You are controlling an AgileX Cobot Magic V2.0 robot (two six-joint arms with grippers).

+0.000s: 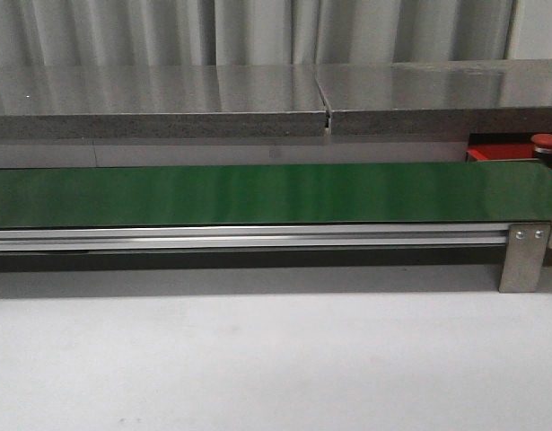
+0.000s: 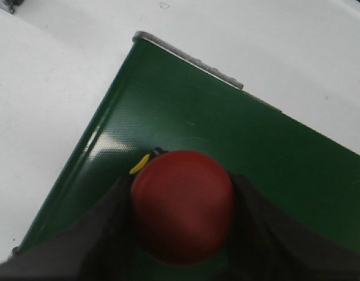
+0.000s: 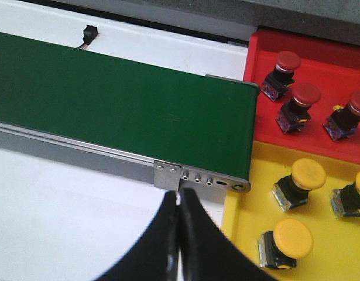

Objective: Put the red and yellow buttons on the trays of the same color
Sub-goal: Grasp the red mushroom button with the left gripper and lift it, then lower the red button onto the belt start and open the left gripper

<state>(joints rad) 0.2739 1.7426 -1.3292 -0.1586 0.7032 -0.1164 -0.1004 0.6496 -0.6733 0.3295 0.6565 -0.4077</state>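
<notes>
Buttons are the subject, and one sits in the left hand point(image 2: 182, 234): a red button point(image 2: 182, 213) with a glossy domed cap, pinched between two dark fingers point(image 2: 109, 225) above one end of the green belt point(image 2: 226, 140). A yellow fleck shows beside the cap; what it belongs to is hard to tell. The button looks small, light and rigid, its smooth dome likely slippery, so a grip low on the base below the cap seems safer. Further right, the right hand point(image 3: 178, 234) hangs over the white table point(image 3: 62, 211) with fingers pressed together, holding nothing. Beyond the belt's other end lie the red tray point(image 3: 267, 47), holding three red buttons, and the yellow tray point(image 3: 250, 199), holding three yellow buttons point(image 3: 307, 174).
</notes>
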